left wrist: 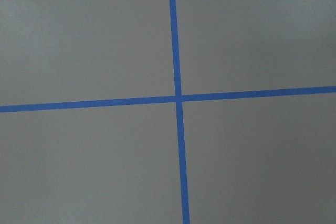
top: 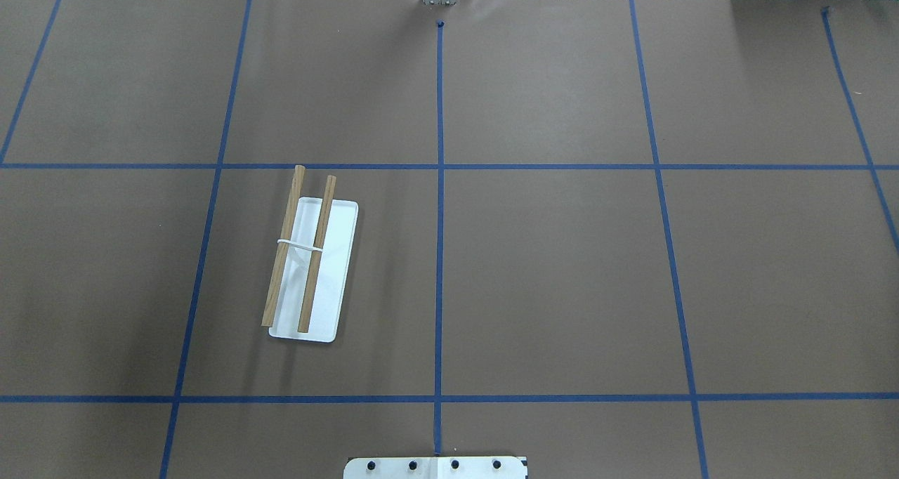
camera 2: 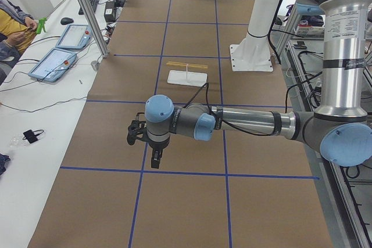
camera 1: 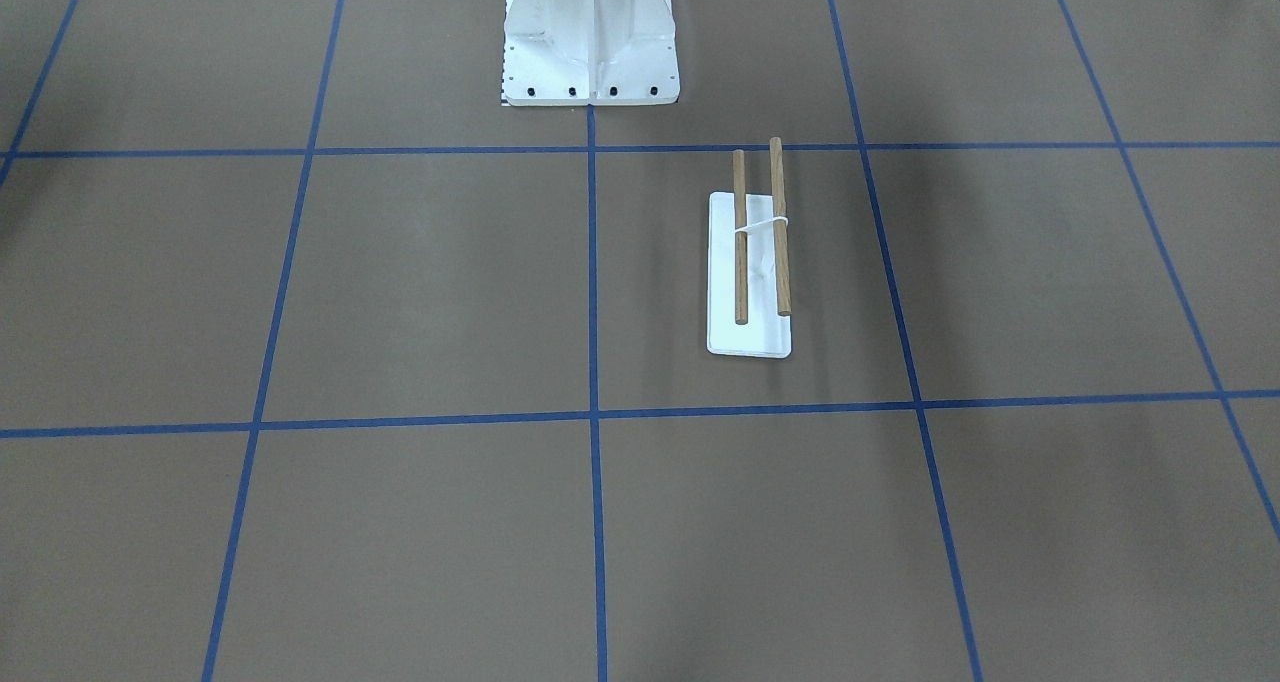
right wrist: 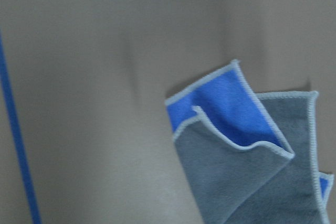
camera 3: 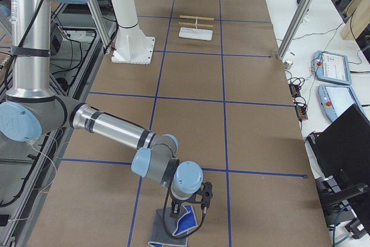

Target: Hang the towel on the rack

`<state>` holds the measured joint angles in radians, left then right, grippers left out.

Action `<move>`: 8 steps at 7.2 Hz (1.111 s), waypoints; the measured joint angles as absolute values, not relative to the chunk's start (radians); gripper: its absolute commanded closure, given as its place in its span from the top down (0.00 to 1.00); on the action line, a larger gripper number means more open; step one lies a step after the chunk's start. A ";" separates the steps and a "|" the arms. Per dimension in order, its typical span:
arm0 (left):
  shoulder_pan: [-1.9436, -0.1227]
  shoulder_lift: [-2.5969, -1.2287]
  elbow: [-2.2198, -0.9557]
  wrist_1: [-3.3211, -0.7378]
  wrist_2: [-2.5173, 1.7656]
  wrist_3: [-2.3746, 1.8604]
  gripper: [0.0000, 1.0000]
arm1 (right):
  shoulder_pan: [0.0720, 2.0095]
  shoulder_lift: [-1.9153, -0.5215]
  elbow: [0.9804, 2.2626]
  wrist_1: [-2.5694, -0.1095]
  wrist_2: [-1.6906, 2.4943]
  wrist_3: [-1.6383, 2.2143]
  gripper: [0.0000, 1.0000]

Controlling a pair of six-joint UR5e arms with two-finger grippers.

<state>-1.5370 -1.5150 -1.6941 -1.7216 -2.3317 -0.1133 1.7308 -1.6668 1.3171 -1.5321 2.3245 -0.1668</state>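
Towel [right wrist: 247, 171] first, since the right wrist camera is practically on top of it. It's lying on the table [right wrist: 94, 77], grey side mostly up, with 1 flap folded over so the bright blue shows. It sits off to 1 side of that view rather than dead centre.

From the side, the right gripper [camera 3: 199, 199] hangs just above the towel and a bit off its edge, not touching as far as I can see. Whether the fingers are spread or pressed together, I honestly can't tell from that angle, and the wrist view doesn't show them at all.

The rack [top: 336, 268] is well apart from that gripper, way down the table on the left arm's side, with both of its 2 rods [top: 316, 251] bare.

The left gripper [camera 2: 154, 155] hovers over bare table with nothing under it but a tape cross [left wrist: 178, 98]. Can't tell its state either.

So my read: this is the reach-for-the-towel step, and nothing is picked up yet. Next it needs to line up over that folded edge, come down, and pinch 1 layer or corner cleanly so the cloth hangs free. After that it's a long carry to the rack, high enough to clear a rod.
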 measured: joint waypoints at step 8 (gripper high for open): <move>-1.537 -1.520 -1.715 -1.721 -2.331 -0.115 0.98 | 1.810 -1.525 0.816 -1.230 2.359 -0.183 0.83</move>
